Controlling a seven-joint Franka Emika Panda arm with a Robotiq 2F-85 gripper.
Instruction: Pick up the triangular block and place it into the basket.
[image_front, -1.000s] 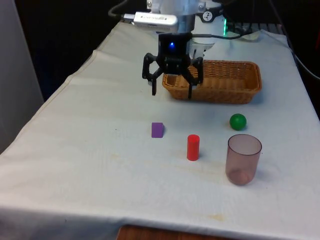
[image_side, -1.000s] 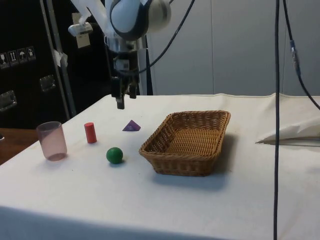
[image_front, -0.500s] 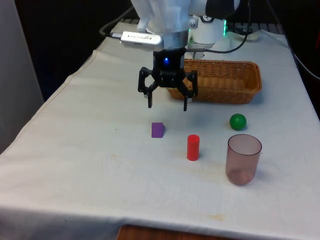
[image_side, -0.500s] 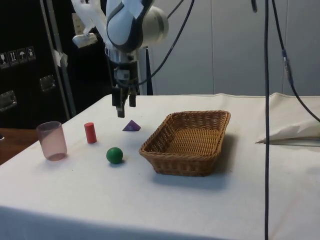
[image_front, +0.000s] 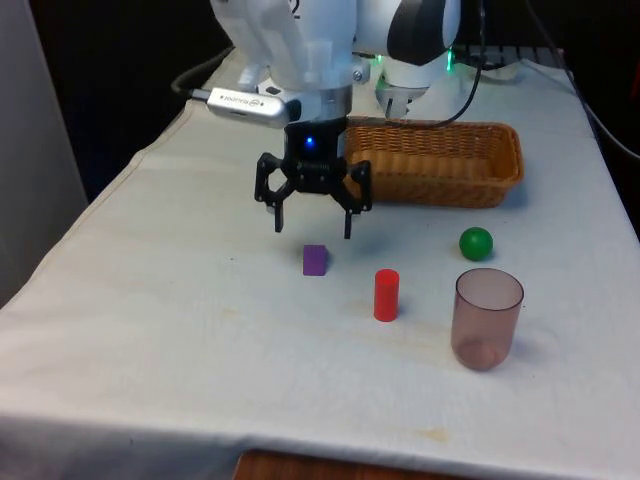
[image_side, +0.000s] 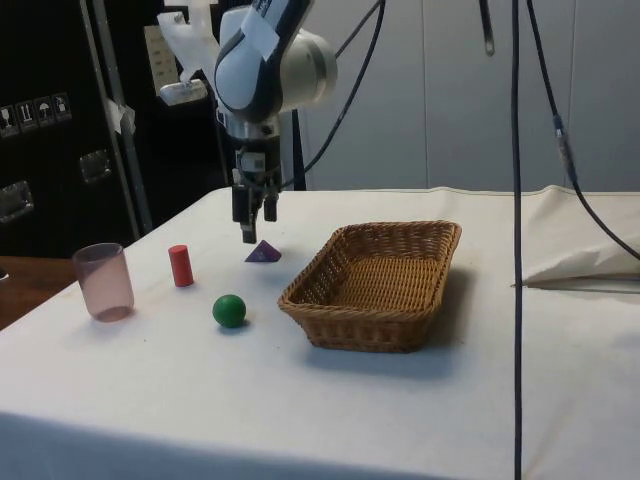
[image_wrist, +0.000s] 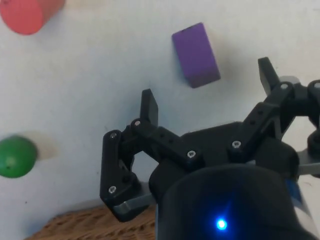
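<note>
While the gripper (image_front: 312, 224) hangs wide open above it, your purple triangular block (image_front: 315, 259) lies ungrasped mid-table, with the basket (image_front: 480, 170) toward the far edge.

Worktop (image_front: 150, 330): covered by a white cloth, matt, with light creasing and faint yellowish stains near the front edge. A strip of brown wood shows beneath the cloth's hem.

Basket (image_front: 470, 170): woven wicker, tan, rough ribbed texture.

Triangular block (image_front: 315, 260): purple, smooth flat faces, matt finish.

Cylinder (image_front: 386, 295): red, smooth, slight sheen.

Ball (image_front: 476, 243): green, smooth, mildly glossy.

Cup (image_front: 487, 318): translucent pinkish plastic, smooth, glossy.

Gripper (image_front: 311, 228): black matt plastic with small metal screws on the links; fingers (image_wrist: 148, 107) matt black.

Arm (image_side: 275, 70): white glossy casing.
</note>
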